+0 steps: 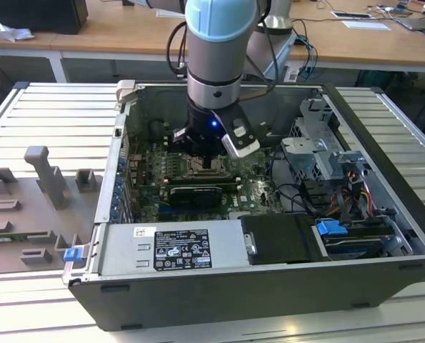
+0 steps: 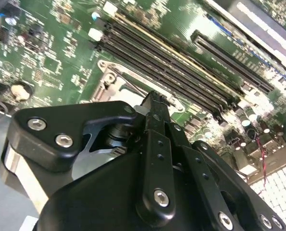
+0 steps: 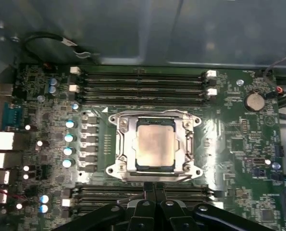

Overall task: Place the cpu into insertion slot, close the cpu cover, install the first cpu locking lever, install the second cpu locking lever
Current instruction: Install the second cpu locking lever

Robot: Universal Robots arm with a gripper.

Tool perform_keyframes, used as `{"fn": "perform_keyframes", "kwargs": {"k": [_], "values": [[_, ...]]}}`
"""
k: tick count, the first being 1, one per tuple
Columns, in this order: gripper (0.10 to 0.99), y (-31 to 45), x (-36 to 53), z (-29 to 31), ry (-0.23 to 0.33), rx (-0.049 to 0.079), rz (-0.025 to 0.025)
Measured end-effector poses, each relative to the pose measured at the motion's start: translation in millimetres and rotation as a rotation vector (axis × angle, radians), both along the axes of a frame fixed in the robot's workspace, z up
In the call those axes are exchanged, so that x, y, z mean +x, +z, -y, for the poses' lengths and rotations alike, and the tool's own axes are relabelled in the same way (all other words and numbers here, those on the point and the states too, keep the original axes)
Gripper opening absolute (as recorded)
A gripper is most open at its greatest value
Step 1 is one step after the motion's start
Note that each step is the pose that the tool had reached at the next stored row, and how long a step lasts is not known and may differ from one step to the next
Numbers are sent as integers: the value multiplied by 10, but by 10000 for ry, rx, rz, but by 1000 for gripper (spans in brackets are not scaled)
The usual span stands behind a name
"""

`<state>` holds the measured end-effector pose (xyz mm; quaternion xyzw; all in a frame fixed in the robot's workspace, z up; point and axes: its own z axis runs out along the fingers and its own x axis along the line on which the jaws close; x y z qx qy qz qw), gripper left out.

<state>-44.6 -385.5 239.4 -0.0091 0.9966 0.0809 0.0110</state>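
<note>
in the insertion slot (image 3: 155, 149) the cpu (image 3: 155, 148) lies under its cover (image 3: 125, 144) — just beyond the gripper (image 3: 155, 188), clenched, empty.

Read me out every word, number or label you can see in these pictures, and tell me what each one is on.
No text can be quoted; none is legible.
Power supply label: black-and-white print, too small to read.
Small white sticker next to it: too small to read.
Green circuit board: white markings, too blurred to read.
The cpu: no legible marking on its metal top.
</note>
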Motion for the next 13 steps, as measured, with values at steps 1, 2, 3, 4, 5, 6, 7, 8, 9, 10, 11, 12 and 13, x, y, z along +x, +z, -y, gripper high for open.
{"fn": "perform_keyframes", "kwargs": {"k": [1, 2, 3, 4, 5, 6, 7, 8, 9, 10, 11, 12, 13], "values": [[106, -4, -21, 1, 3, 29, -1], [106, -17, -56, 0, 11, 82, 0], [106, -36, -61, 0, 14, 94, 1], [106, -52, -62, 0, 16, 96, 1], [106, -88, -62, 0, 17, 99, 0], [106, -126, -63, 1, 15, 104, 0], [106, -156, -70, 1, 11, 143, 0], [106, -164, -101, 23, 41, 419, 0], [106, -164, -137, 62, 86, 488, 8], [106, -165, -189, 121, 175, 542, 19], [106, -165, -203, 123, 207, 564, 19], [106, -166, -214, 125, 230, 581, 19], [106, -172, -238, 130, 278, 627, 18]]}}
